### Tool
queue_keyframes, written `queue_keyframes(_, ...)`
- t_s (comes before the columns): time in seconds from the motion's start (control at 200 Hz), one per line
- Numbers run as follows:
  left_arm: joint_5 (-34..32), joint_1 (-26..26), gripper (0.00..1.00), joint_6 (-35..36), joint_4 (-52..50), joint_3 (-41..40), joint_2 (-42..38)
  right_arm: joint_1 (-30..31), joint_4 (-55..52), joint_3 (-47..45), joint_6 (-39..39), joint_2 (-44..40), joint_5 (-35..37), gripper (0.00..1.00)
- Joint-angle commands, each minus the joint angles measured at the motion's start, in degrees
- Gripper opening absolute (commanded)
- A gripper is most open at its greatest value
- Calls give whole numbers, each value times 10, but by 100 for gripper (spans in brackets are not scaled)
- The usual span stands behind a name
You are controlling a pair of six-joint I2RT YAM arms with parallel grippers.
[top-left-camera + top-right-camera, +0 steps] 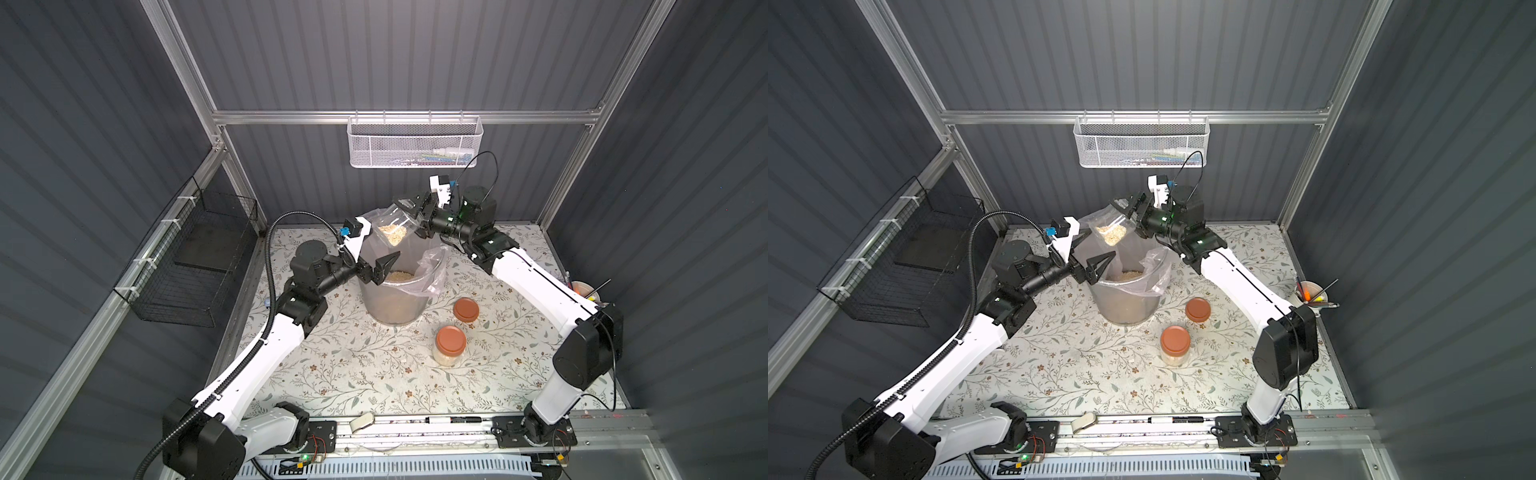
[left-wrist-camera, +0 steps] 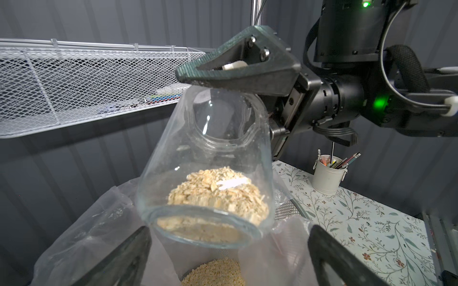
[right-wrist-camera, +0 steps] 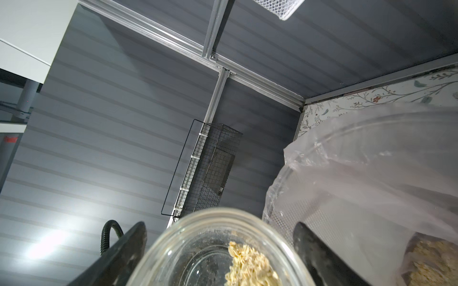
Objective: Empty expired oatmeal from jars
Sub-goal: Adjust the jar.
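The open jar (image 3: pixel 198 252) sits closest to the right wrist camera, gripped near its mouth between the right jaws. It is tilted base-down above the plastic-lined bin (image 1: pixel 390 309). Oatmeal (image 2: pixel 218 195) is heaped toward its base, and more lies at the bottom of the bin. The left jaws stand wide apart and empty beside the bin's rim, below the jar. On the tabletop (image 1: pixel 353 365) a lidded jar (image 1: pixel 450 343) of oatmeal stands near a separate orange lid (image 1: pixel 466 309).

Jar (image 1: pixel 392 232) seemingly directly above bin (image 1: pixel 390 309).
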Motion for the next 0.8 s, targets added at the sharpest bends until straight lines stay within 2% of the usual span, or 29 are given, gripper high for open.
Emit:
queue_keyframes(0.0,2,-1,100,18,38,-1,11,9,67,0,38,-16,-33,38)
queue_keyframes(0.22,-24,-1,100,16,42,8,30,15,63,-8,42,-24,-43,38)
queue_keyframes(0.52,-18,-1,99,22,46,9,22,16,64,-28,46,-28,-40,37)
queue_keyframes(0.595,-16,-1,92,26,45,7,18,16,63,-28,45,-29,-38,37)
queue_keyframes(0.715,-19,-1,70,31,46,0,10,15,63,-28,45,-29,-34,36)
queue_keyframes(0.796,-19,-1,63,32,44,-1,8,15,68,-28,50,-27,-35,36)
